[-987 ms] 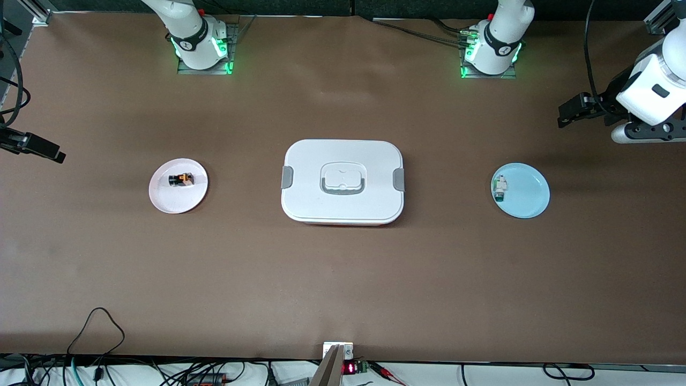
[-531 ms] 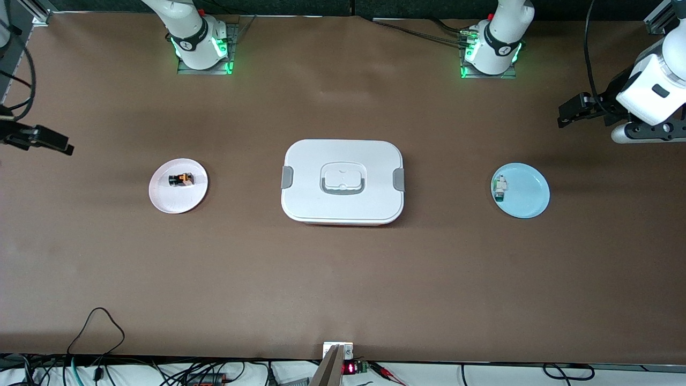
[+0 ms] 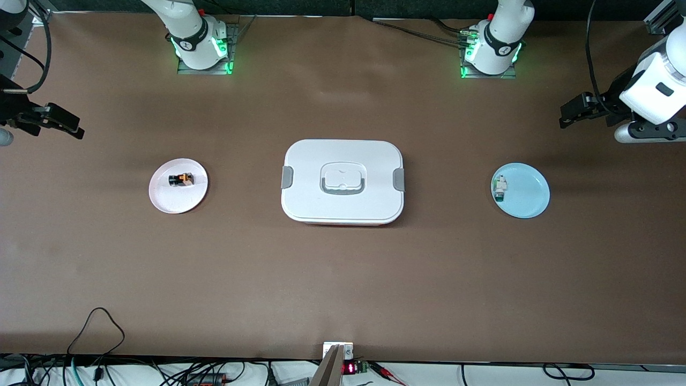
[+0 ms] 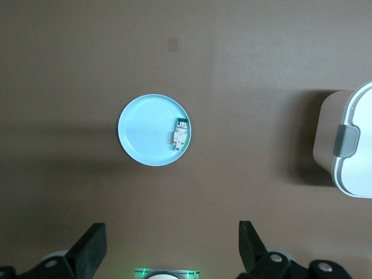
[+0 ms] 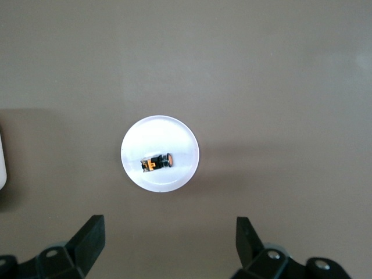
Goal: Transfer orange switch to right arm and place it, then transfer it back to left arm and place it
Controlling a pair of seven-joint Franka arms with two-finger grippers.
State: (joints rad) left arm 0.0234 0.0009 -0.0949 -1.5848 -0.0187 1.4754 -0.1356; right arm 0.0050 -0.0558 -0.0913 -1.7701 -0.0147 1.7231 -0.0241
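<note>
- The desk [image 3: 343, 279] was plain brown.
- The box [image 3: 343, 161] was white, with grey latches and handle and a red bottom rim.
- The orange switch [image 3: 180, 179] was black with orange markings, on a white plate [image 3: 174, 201].
- A pale blue plate [image 3: 528, 195] carried a white-grey part [image 3: 499, 187] with a green tip.

Robotics lab bench. Wide table under plain brown matte covering [image 3: 343, 279]; two white jointed robot arm bases [image 3: 201, 45] [image 3: 493, 51] bolted on metal plates, glowing green status lights. Aluminium extrusion frame posts [image 3: 658, 19] at table corners. Tangle of black cables [image 3: 96, 332] along table's near edge, small electronic module with red digit display [image 3: 349, 368], black cable bundle [image 3: 423, 32] running to one base.
</note>
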